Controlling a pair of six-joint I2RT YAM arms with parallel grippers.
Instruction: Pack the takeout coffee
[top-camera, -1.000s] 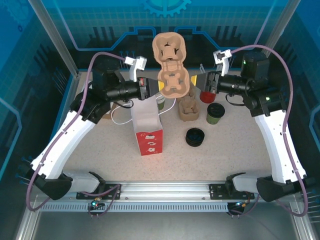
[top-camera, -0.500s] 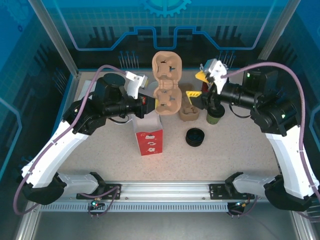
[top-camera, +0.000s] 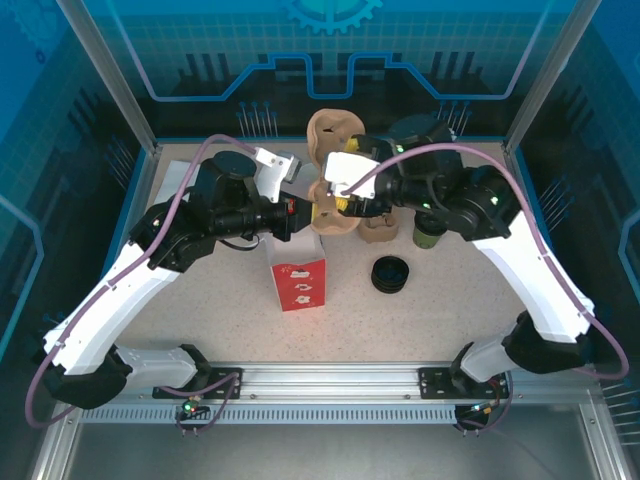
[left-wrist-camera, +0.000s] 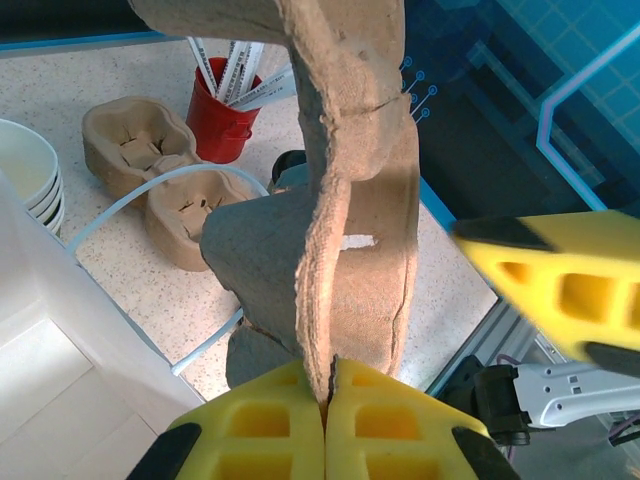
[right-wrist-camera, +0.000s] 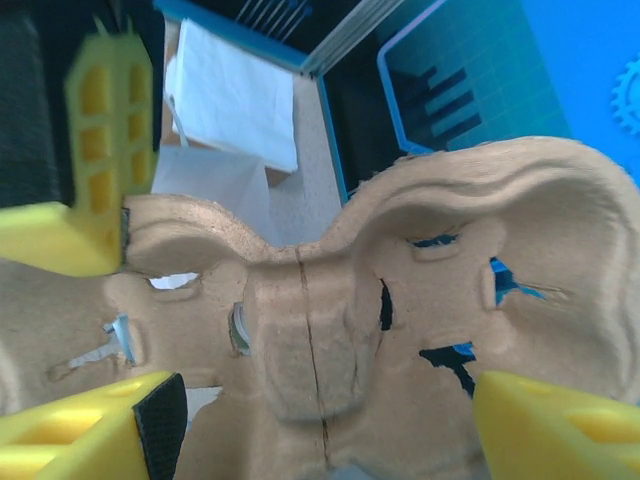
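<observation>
Top external view: the left arm holds a pulp cup carrier (top-camera: 333, 135) on edge in the air, above the paper bag (top-camera: 298, 268).
Left end effector (left-wrist-camera: 325, 400): yellow fingers pressed together, pinching the carrier's lower edge.
Right end effector (right-wrist-camera: 325, 400): fingers spread wide, reaching to either side of the carrier's face. From the left wrist, one of its fingers (left-wrist-camera: 560, 290) stands apart from the carrier.
Takeout coffee (top-camera: 429, 236): upright on the worktop (top-camera: 470, 300) with its black lid on, outside the bag. It is just right of the spare carriers, partly under the right arm and well apart from both end effectors.
Paper bag: upright on the worktop, white above and red at the base, mouth open upward.
Spare carriers (top-camera: 378, 230): stacked on the worktop between the bag and the coffee.
Loose black lids (top-camera: 390, 273): a low stack nearer the arm bases, in front of the coffee.
Red cup (left-wrist-camera: 222, 125): holds thin sticks and stands just beside the spare carriers.
Pale cup stack (left-wrist-camera: 25, 175): rims visible at the left edge of the left wrist view.
</observation>
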